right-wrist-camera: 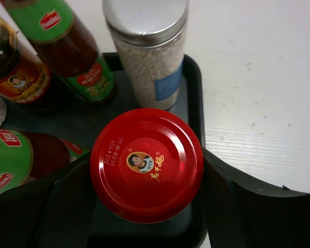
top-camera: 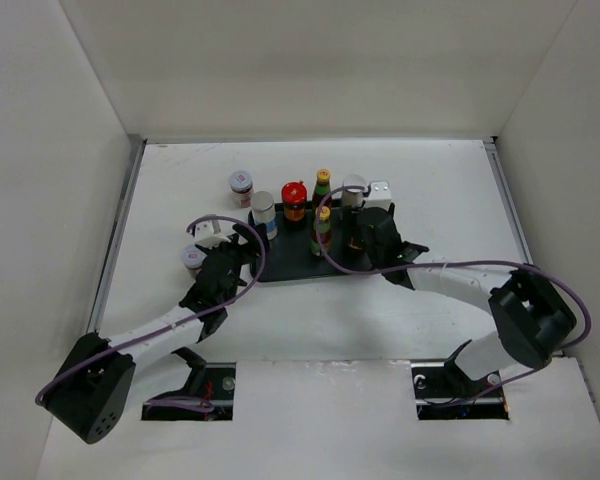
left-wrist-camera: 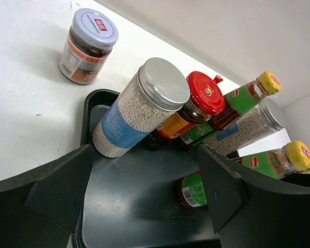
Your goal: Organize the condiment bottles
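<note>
Placing a red-lidded jar on the black tray, the right gripper is clasping it, likely needing to release next, while the left gripper is hanging spread and empty.

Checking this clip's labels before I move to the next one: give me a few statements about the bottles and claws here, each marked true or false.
1. The left claw is open and holds nothing. True.
2. Both white-lidded jars stand on the tray. False: the white-lidded jars stand on the bare table, left of the tray.
3. A red-lidded jar sits between the right claw's fingers, over the tray. True.
4. The yellow-capped bottles lie on their sides on the table. False: the yellow-capped bottles stand upright on the tray.
</note>
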You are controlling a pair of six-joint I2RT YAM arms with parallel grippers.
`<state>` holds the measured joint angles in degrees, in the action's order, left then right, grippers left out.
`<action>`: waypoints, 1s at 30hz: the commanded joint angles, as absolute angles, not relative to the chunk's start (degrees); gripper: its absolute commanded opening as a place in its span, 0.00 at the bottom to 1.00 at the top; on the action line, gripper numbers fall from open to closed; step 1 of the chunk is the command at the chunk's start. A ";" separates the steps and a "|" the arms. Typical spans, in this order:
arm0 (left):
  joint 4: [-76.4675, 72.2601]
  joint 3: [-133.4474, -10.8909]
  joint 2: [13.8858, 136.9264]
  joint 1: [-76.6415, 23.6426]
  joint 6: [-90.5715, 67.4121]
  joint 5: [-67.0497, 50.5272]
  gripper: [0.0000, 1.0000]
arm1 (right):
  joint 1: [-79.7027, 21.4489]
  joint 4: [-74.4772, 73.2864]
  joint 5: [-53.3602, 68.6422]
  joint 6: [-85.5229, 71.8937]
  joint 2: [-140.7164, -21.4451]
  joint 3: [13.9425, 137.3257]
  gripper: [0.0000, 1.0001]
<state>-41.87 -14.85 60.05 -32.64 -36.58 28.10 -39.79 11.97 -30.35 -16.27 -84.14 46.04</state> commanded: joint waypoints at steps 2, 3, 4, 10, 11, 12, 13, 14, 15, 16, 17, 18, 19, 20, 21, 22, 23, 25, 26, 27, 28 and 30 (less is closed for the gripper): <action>-42.45 -15.21 57.31 -32.21 -34.98 30.23 0.81 | -41.52 24.43 -30.76 -16.00 -86.30 50.71 0.60; -42.45 -15.29 57.13 -31.95 -34.98 30.76 0.81 | -41.87 24.43 -31.54 -15.82 -87.09 50.63 0.65; -42.36 -15.47 56.95 -31.34 -34.89 30.85 0.81 | -42.23 24.35 -32.77 -15.82 -87.62 50.45 0.72; -34.99 -18.97 54.93 -30.19 -36.03 32.07 0.83 | -43.28 24.43 -36.03 -16.52 -83.86 47.91 1.00; -33.76 -20.12 55.28 -29.93 -36.12 32.60 0.83 | -43.46 24.61 -36.56 -16.96 -82.37 46.94 1.00; -32.44 -21.43 55.54 -29.49 -36.12 32.96 0.83 | -43.63 24.70 -37.17 -17.48 -80.87 46.06 1.00; -30.95 -22.75 55.89 -29.05 -36.12 33.05 0.83 | -43.81 24.87 -37.61 -17.75 -79.38 45.10 1.00; -29.37 -24.50 56.51 -28.79 -35.77 33.13 0.83 | -43.90 25.05 -38.05 -18.01 -77.71 43.96 1.00; -27.62 -26.35 57.30 -28.35 -35.42 33.22 0.83 | -43.99 25.40 -38.75 -18.45 -75.96 42.64 1.00; -25.60 -28.46 58.26 -27.73 -35.07 33.40 0.83 | -44.16 25.84 -39.37 -19.07 -74.20 41.15 1.00; -23.84 -30.22 59.14 -27.12 -34.89 33.40 0.82 | -44.34 26.27 -39.81 -19.94 -72.18 39.31 1.00; -21.30 -32.67 60.46 -26.33 -34.72 33.22 0.82 | -44.43 26.80 -40.08 -20.82 -70.33 37.63 1.00; -18.83 -35.22 61.95 -25.54 -34.28 32.96 0.82 | -44.51 27.33 -39.99 -21.87 -68.66 35.79 1.00; -16.55 -37.85 63.53 -24.66 -33.93 32.87 0.81 | -44.51 28.03 -39.64 -22.75 -67.60 34.38 1.00; -14.35 -40.40 65.20 -23.78 -33.40 32.70 0.81 | -44.43 28.65 -39.46 -23.37 -66.89 33.23 1.00; -12.15 -42.87 66.69 -22.99 -33.14 32.61 0.81 | -44.43 29.26 -39.03 -23.47 -66.45 32.53 1.00; -10.04 -45.59 68.54 -22.11 -32.87 32.61 0.81 | -44.43 29.62 -38.68 -23.47 -66.27 32.08 1.00; -4.86 -52.00 73.36 -20.53 -31.82 31.65 0.81 | -44.43 30.14 -37.80 -24.08 -65.83 31.38 1.00; -1.18 -55.60 75.91 -19.74 -31.38 30.60 0.80 | -44.43 30.58 -37.62 -24.52 -65.66 31.03 1.00; 2.25 -59.11 78.46 -19.03 -30.85 29.37 0.81 | -44.43 30.93 -37.53 -24.96 -65.57 30.68 1.00; 4.98 -62.20 80.84 -18.42 -30.33 28.05 0.81 | -44.43 31.29 -37.53 -25.22 -65.48 30.33 1.00; 8.34 -66.34 85.06 -17.36 -29.71 25.59 0.81 | -44.51 31.81 -38.14 -25.14 -64.87 29.62 1.00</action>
<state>-1.96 -60.77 81.56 -18.63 -32.23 29.63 -43.97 26.72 -37.89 -23.44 -66.50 30.09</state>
